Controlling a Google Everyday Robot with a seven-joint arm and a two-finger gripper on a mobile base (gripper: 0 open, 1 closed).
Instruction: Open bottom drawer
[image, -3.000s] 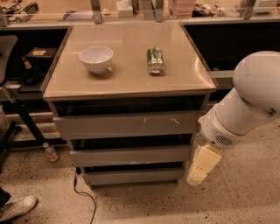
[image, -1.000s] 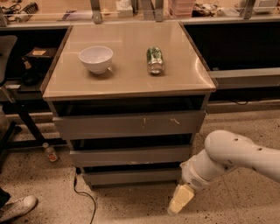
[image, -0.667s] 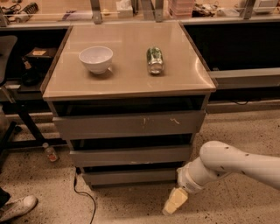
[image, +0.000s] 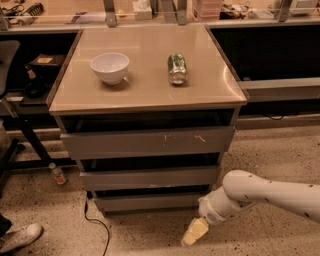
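Grey bottom drawer shut, pull not yet done; gripper low beside its rt corner, empty, whether open or closed can't tell.

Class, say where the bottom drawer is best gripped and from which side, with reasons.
Probably the top lip of the bottom drawer, reached from the front: its face is flat and handleless, with a dark gap above. The gripper hangs low near the floor before it.

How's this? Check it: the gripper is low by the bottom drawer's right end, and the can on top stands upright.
Wrong on the can: the camera view shows it lying on its side on the cabinet top. The gripper is indeed low by the right end of the bottom drawer.
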